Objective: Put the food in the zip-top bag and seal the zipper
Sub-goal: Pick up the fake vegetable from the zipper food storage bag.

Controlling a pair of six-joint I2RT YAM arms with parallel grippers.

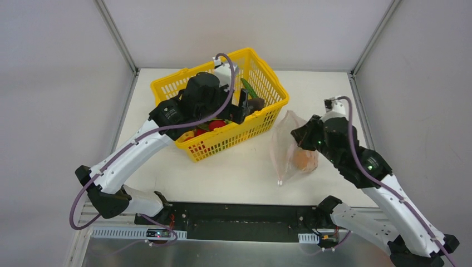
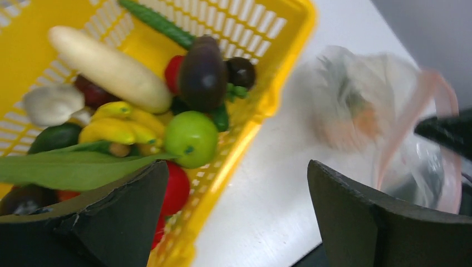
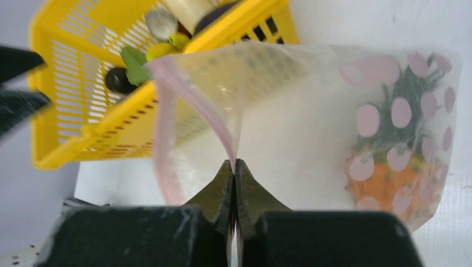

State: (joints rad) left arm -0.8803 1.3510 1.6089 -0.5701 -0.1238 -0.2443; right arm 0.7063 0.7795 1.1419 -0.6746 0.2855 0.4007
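1. The right gripper [image 3: 234,167] is pinched fully shut on the mouth edge of the bag [image 3: 311,111], right at the pink zipper [image 3: 158,128], holding that edge up so the mouth stands open toward the basket [image 1: 234,136]
2. The left gripper [image 2: 236,219] hangs wide open over the basket with nothing in it, the green apple [image 2: 191,138] just ahead
3. The bag sits on the table [image 1: 234,172] just right of the basket, one orange piece [image 3: 384,183] already inside
4. The film looks thin, limp and slippery, so hold it by the stiffer zipper strip; the toy food looks light, hard and smooth, best gripped across its middle
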